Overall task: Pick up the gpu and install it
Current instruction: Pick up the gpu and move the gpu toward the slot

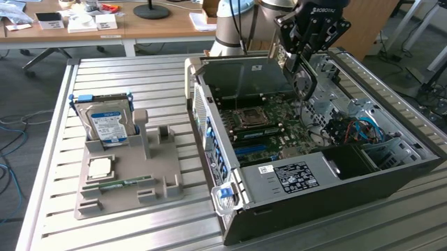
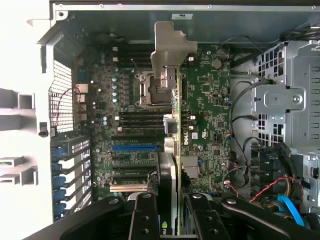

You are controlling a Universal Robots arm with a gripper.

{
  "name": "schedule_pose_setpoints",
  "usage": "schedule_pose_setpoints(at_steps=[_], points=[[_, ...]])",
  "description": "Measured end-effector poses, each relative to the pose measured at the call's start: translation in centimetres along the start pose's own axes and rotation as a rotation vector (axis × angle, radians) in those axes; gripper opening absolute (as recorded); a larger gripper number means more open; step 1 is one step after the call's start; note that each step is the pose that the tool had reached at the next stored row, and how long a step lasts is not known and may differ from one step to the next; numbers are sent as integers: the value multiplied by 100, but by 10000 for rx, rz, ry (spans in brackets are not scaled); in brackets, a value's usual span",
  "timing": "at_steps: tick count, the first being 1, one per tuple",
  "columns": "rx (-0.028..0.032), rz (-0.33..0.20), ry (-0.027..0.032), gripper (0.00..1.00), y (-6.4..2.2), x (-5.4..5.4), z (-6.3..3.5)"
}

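Got the hand (image 1: 298, 61) clamped on both faces of the gpu (image 1: 305, 82), hanging upright over the open computer case (image 1: 335, 209), not seated yet. Getting the edge-on look from the wrist view: silver bracket (image 2: 167, 50) at the far end, above the motherboard (image 2: 210, 100) by the CPU socket (image 2: 150, 90). Getting the hard drive (image 1: 108, 123) from the exterior view, parked at 9 o'clock of the case on the counter (image 1: 125, 78).

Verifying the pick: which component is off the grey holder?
The gpu, gripped by the end effector over the open case; hard drive, processor and memory stick sit on the holder.
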State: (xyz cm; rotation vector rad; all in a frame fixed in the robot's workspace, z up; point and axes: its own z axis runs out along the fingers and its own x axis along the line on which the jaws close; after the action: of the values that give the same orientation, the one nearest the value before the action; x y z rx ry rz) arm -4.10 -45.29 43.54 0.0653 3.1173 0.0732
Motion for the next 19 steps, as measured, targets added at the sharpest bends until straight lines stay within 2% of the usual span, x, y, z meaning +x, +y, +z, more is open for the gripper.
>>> schedule_pose_setpoints(at_steps=[14, 19], points=[[0, 0, 0, 27, 8, -187, 4], [1, 0, 0, 27, 9, -216, 5]])
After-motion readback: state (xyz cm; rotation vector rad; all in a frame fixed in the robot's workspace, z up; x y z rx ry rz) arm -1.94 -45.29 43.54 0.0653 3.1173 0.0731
